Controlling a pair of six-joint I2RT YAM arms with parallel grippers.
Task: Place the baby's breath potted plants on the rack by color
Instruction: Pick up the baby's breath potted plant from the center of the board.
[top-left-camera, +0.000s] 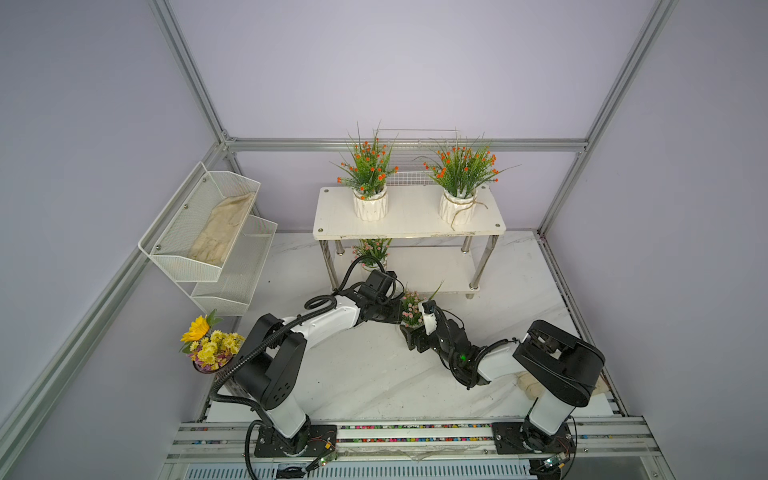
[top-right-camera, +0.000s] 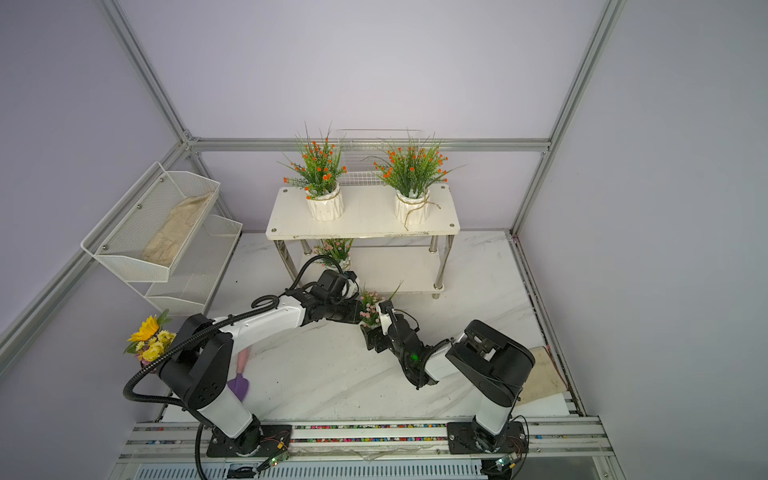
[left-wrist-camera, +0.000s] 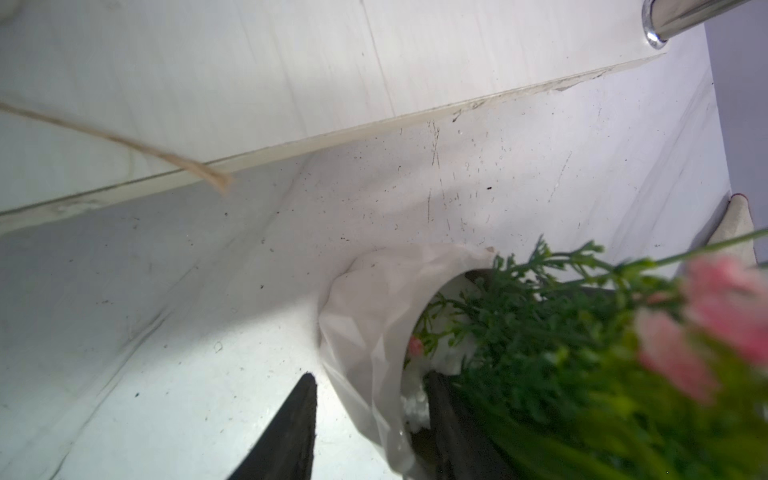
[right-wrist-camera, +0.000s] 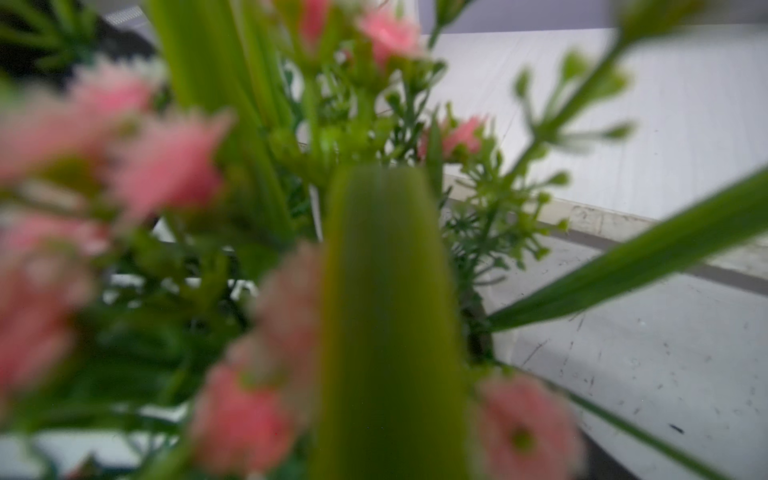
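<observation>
We start at the left hand (left-wrist-camera: 370, 377). Its two dark fingers (left-wrist-camera: 291, 428) stand apart astride the wall of a white pot (left-wrist-camera: 365, 332), one outside, the other inside among the stems. Bare bench shows between the outer finger and the pot, so we judge the hand is not clamped.

The right hand (top-left-camera: 417, 325) is pressed in on the same pot from the other side. Its wrist view shows mostly blurred leaves and pink blooms, and the top views hide its fingertips, so we cannot tell whether it is apart or gripping.

Between the two hands is the pink plant (top-left-camera: 411, 309). It sits low over the bench (top-left-camera: 374, 374), just in front of the rack (top-left-camera: 409, 216). The pot seems to rest on the bench, though we cannot be sure.

Further out, the lower shelf (top-left-camera: 432, 270) holds another pink plant (top-left-camera: 372, 248) at its left end, half hidden under the top board. The rest of that shelf is bare. On the top shelf (top-right-camera: 365, 216) two orange plants (top-left-camera: 370, 170) stand upright and well apart.

By our reckoning three of four plants are placed and the colours are sorted by tier. What remains is to get a firm hold on the last pink plant and set it on the lower shelf beside its match.
</observation>
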